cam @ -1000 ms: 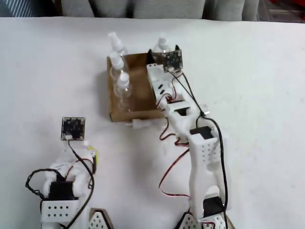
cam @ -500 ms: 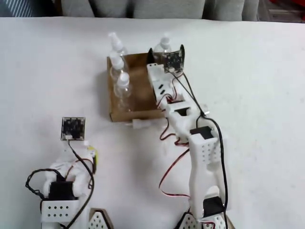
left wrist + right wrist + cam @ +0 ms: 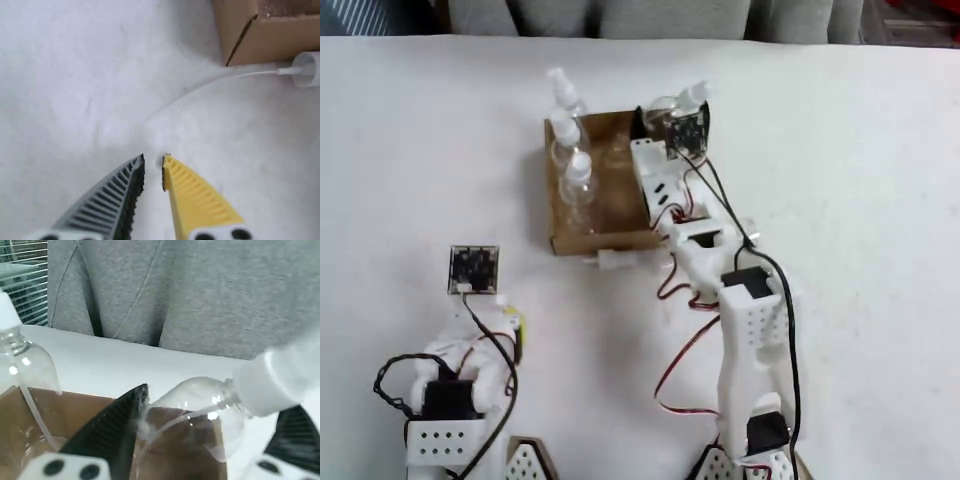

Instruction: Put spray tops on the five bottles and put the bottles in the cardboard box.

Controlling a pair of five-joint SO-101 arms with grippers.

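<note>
Right end effector [image 3: 670, 110] sits over the 1 o'clock corner of the cardboard box [image 3: 610, 240]. Its jaws look spread, and a capped bottle [image 3: 195, 410] leans between them, touching the dark jaw and standing off the other, with its spray top tipped toward 2 o'clock. I read this as the moment of setting that bottle into the box. Next I would want it to settle fully inside the wall, then lift straight up before pulling back toward 6 o'clock. Three more bottles [image 3: 578, 178] line the 9 o'clock wall, so the open room in the box is its middle and its 3 o'clock side, where my arm already lies along the rim. I should stay clear of that rim, or the box may shift. A loose spray top [image 3: 617, 261] lies on the tabletop [image 3: 840, 150] just outside the 6 o'clock wall. Left end effector [image 3: 152, 160] hangs at 8 o'clock, fingers nearly pressed together on nothing, with bare tabletop all round it.
</note>
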